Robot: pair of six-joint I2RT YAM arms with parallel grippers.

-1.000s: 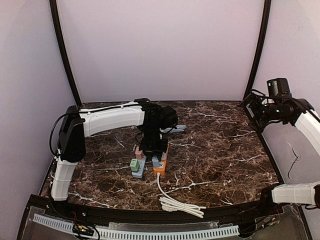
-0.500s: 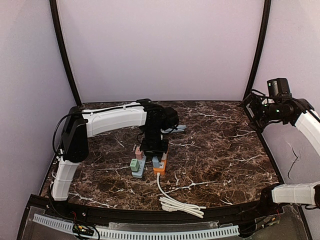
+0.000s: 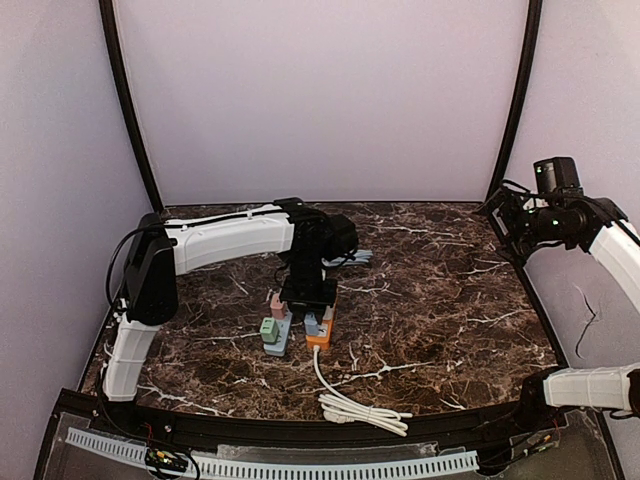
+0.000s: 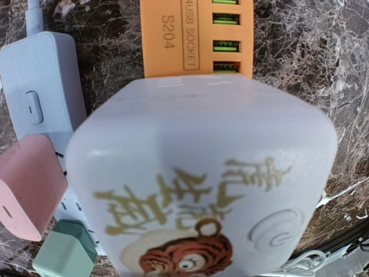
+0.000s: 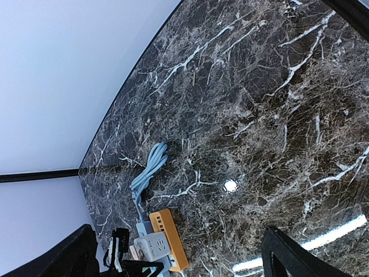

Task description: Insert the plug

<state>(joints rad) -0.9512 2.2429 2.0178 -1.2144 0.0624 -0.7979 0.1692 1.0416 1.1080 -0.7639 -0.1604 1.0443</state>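
Observation:
A white cube plug (image 4: pixel 202 173) with a tiger print fills the left wrist view. My left gripper (image 3: pixel 308 290) is shut on it, its fingers hidden behind the cube. The plug sits over the middle of an orange USB power strip (image 4: pixel 196 37), covering part of it. I cannot tell whether it is seated. In the right wrist view the plug (image 5: pixel 153 247) shows a socket face, lying across the orange strip (image 5: pixel 170 239) and the blue one. My right gripper (image 3: pixel 510 225) hangs open high at the far right, holding nothing.
A pale blue power strip (image 4: pixel 43 86) lies left of the orange one, carrying a pink plug (image 4: pixel 26 184) and a green plug (image 4: pixel 66 254). Its blue cable (image 5: pixel 149 167) is coiled behind. A white cable (image 3: pixel 355 405) trails to the table's front edge.
The left arm's elbow has edged slightly to the right; its gripper and the plug stay over the strips. The right arm has not moved.

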